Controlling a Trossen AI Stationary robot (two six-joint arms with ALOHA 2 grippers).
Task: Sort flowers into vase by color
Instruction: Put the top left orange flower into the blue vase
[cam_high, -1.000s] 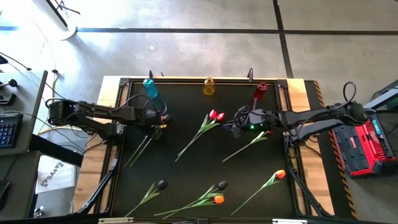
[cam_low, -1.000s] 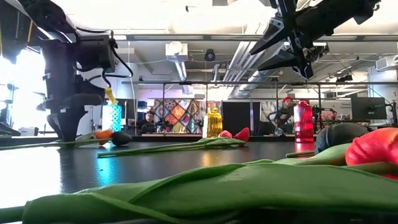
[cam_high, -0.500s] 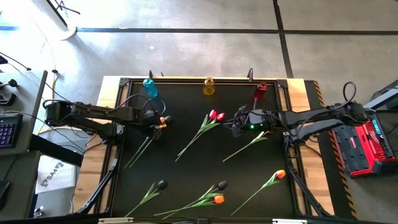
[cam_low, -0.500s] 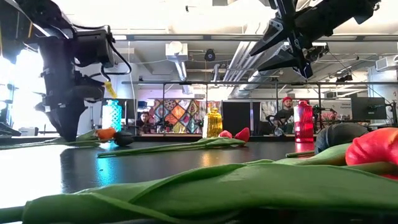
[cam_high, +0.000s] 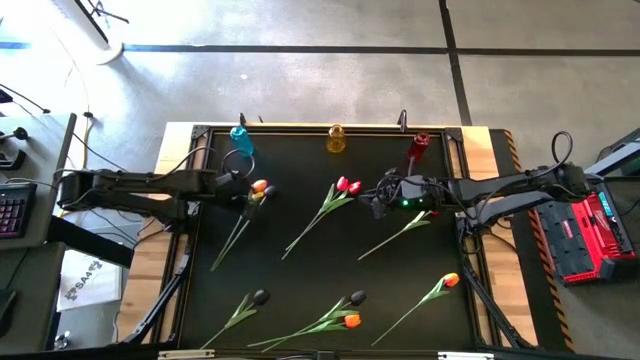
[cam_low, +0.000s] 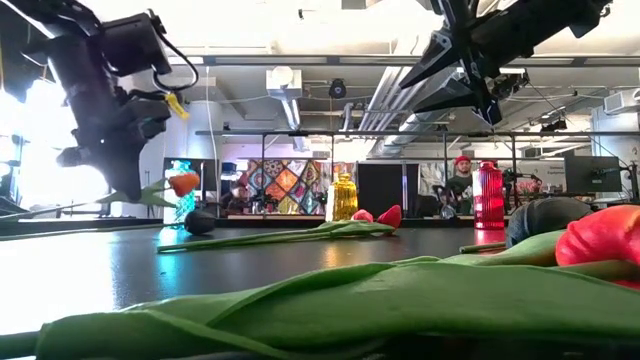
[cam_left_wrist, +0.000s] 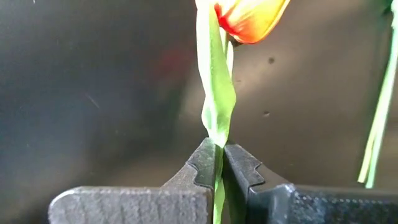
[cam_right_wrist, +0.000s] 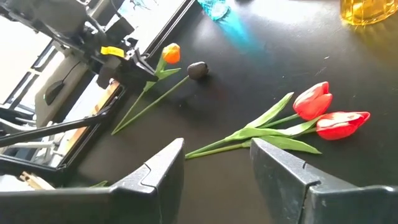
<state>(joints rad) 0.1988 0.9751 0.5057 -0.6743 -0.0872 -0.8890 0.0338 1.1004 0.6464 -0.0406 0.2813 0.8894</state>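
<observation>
Left gripper (cam_left_wrist: 219, 163) lifts orange tulip (cam_high: 259, 186) clear of desk (cam_high: 330, 270).
Jaws pinch the thin stem at the leaf; light and limp, so grip low and gently. Right gripper (cam_right_wrist: 217, 163), higher up, hangs spread above two red tulips (cam_right_wrist: 323, 109).

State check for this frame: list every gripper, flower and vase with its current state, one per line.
left gripper: shut on the orange tulip's stem
orange tulip: lifted off the table
black tulip: lying on the table beside it
right gripper: open, empty, above the table
two red tulips: lying together
blue vase: upright, empty
yellow vase: upright, empty
red vase: upright, empty
</observation>
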